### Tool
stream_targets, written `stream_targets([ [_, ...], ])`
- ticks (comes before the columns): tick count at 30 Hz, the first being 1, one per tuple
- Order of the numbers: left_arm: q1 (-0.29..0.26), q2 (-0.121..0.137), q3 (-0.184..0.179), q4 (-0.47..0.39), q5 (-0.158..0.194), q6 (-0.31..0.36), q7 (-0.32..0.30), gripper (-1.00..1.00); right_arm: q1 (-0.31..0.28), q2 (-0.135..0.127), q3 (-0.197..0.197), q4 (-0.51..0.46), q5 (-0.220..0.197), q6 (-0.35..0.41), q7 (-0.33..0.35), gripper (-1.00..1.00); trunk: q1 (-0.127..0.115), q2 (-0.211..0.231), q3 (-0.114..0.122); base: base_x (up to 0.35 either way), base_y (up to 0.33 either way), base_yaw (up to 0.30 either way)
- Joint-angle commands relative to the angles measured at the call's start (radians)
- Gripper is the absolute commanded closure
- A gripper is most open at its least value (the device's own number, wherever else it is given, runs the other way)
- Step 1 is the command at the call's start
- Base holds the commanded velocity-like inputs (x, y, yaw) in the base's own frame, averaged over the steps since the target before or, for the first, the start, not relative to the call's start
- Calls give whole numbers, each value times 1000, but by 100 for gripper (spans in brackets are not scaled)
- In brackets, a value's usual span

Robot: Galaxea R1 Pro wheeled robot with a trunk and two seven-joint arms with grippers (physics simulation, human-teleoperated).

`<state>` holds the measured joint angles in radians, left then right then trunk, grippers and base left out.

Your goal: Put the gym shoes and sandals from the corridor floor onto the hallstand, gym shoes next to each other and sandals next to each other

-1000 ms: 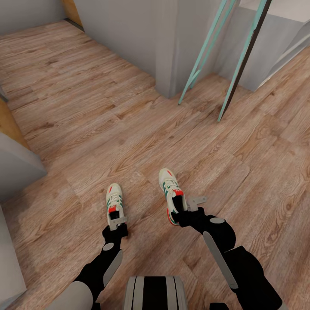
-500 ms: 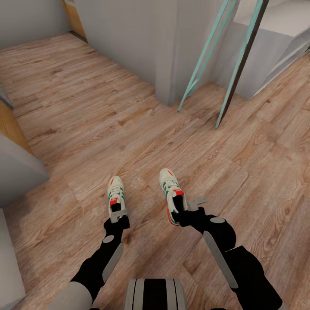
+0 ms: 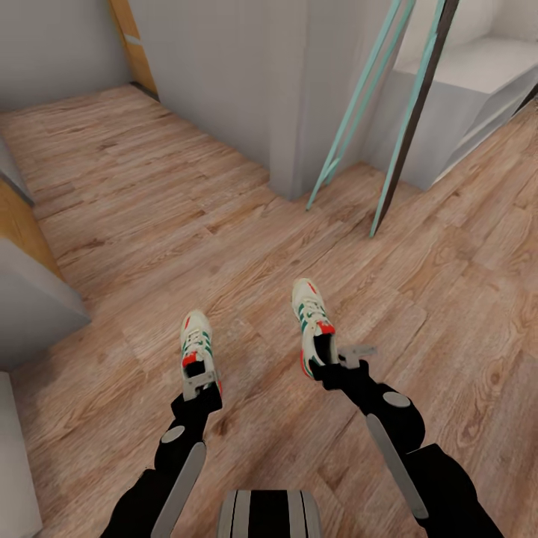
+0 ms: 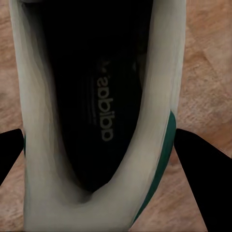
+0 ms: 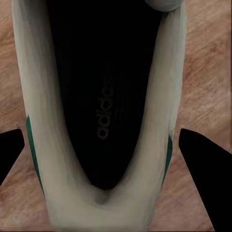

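Two white gym shoes with green stripes and red-orange heels are held by their heels over the wood-plank corridor floor [image 3: 149, 224], toes pointing away from me. My left gripper [image 3: 200, 382] is shut on the left gym shoe [image 3: 196, 345]. My right gripper [image 3: 338, 360] is shut on the right gym shoe [image 3: 311, 317]. In the left wrist view the shoe's dark opening [image 4: 96, 111] sits between the black fingers [image 4: 203, 166]. The right wrist view shows the other shoe's opening [image 5: 101, 111] between its fingers [image 5: 205, 166]. The sandals and the hallstand are out of view.
A grey wall corner [image 3: 288, 97] stands ahead, with two slanted teal bars [image 3: 351, 104] leaning beside it. A white low unit [image 3: 471, 97] stands at the far right. Grey and orange furniture [image 3: 30, 291] lines the left. Open floor lies ahead on the left.
The whole head view has shifted, so the camera moved. Both grippers still hold their shoes; the right arm with its shoe now reaches a little farther forward and right.
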<state>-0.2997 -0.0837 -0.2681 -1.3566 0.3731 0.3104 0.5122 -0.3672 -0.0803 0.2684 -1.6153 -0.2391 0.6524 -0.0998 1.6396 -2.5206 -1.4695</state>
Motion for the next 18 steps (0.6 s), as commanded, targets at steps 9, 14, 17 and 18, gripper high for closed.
stream_targets([
  [9, 23, 2, 4, 42, 12, -27, -8, 100, 3, 0, -12, 0, -9, 104, 1, 100, -4, 2, 35, 0, 0, 0],
  [14, 25, 3, 0, 49, 63, -29, -13, 100, 7, -2, -10, 0, -11, 113, 36, 100, -6, 3, 54, 0, 0, 0],
  [17, 25, 1, -1, 65, 72, -32, -11, 100, 9, -3, -11, 0, -9, 114, 124, 100, -8, 4, 66, 0, 0, 0],
  [18, 25, 1, -1, 69, 73, -33, -10, 100, 10, -4, -12, 0, -9, 113, 152, 100, -8, 4, 70, 0, 0, 0],
])
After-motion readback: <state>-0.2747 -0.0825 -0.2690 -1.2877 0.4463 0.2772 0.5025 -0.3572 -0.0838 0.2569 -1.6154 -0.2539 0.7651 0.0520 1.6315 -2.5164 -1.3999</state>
